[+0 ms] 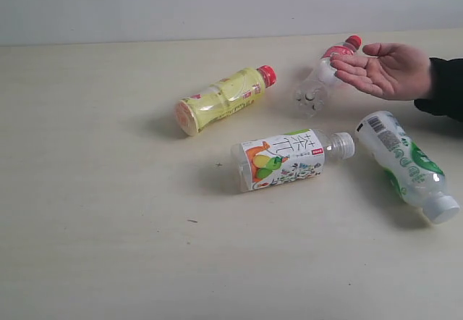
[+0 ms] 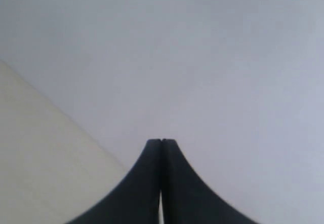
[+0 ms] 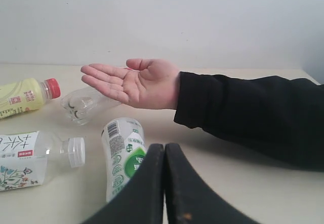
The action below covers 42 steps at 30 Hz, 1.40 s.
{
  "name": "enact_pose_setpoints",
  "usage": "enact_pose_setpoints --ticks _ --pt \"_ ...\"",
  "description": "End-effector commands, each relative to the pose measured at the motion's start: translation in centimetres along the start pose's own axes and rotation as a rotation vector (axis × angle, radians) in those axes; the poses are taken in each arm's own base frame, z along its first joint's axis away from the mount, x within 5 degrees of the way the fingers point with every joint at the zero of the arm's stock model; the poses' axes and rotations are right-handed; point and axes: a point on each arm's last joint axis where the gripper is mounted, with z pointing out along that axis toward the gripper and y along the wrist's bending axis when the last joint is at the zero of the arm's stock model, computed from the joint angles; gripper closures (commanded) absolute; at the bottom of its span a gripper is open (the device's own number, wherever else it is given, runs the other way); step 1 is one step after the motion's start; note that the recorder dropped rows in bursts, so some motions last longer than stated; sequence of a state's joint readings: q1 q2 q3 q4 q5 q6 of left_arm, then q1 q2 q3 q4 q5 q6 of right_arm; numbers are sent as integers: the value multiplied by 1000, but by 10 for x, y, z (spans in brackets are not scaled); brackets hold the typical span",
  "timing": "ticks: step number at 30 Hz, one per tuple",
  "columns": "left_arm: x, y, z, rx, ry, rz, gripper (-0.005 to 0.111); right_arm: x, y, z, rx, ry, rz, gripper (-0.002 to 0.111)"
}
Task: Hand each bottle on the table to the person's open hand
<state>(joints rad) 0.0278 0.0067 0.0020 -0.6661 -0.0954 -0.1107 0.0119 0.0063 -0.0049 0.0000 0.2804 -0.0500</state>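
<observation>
yellow bottle (image 1: pixel 219 101), red cap (image 1: pixel 267 74), black sleeve (image 3: pixel 243 112)

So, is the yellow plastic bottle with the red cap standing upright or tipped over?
Tipped over: the yellow plastic bottle lies lengthwise on its side, flat on the pale beige table.

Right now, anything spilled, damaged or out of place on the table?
All four bottles lie on their sides, scattered at different angles: yellow bottle, clear red-capped bottle, fruit-label bottle, green-white label bottle. Caps on, no spill or damage visible on the table. The open hand overlaps the clear bottle's cap end; contact unclear.
</observation>
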Motion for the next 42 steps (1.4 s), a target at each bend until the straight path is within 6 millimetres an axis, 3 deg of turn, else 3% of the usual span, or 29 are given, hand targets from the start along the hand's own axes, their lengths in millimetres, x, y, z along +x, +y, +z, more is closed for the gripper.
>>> enact_pose_setpoints --ticks 1,2,3,5,7,8,9,11,14,16,20,26,28,29,30,31,32,33,34,37,42 --pt "-27 -16 -3 72 -176 -125 107 0 0 0 6 -14 -7 108" --pt "-36 -26 -4 101 -189 -93 107 0 0 0 6 -14 -7 108" --pt "-56 -50 -2 141 -190 -13 107 0 0 0 6 -14 -7 108" --pt "-81 -84 15 141 -121 120 107 0 0 0 6 -14 -7 108" --pt "-96 -110 50 63 66 300 107 0 0 0 6 -14 -7 108" --pt "-98 -119 82 -23 273 406 107 0 0 0 6 -14 -7 108" --pt "-95 -121 100 -67 410 453 107 0 0 0 6 -14 -7 108" --pt "-74 -123 159 -126 890 515 107 0 0 0 6 -14 -7 108" --pt "-42 -124 190 -23 1295 508 107 0 0 0 6 -14 -7 108" --pt "-7 -130 211 49 1483 625 107 0 0 0 6 -14 -7 108" --pt "71 -143 217 -69 1636 1004 107 0 0 0 6 -14 -7 108" --pt "145 -185 211 117 1726 1156 106 0 0 0 6 -14 -7 108" --pt "179 -204 211 211 1742 1218 94 0 0 0 6 -14 -7 108" --pt "199 -218 210 298 1739 1270 77 0 0 0 6 -14 -7 108" --pt "207 -224 208 339 1737 1294 70 0 0 0 6 -14 -7 108" --pt "225 -238 205 456 1725 1365 51 0 0 0 6 -14 -7 108" --pt "230 -245 204 508 1712 1393 44 0 0 0 6 -14 -7 108" --pt "246 -257 198 632 1694 1469 27 0 0 0 6 -14 -7 108" --pt "261 -264 192 706 1689 1515 19 0 0 0 6 -14 -7 108" --pt "287 -272 185 771 1681 1547 17 0 0 0 6 -14 -7 108" --pt "316 -270 192 831 1641 1574 17 0 0 0 6 -14 -7 108"
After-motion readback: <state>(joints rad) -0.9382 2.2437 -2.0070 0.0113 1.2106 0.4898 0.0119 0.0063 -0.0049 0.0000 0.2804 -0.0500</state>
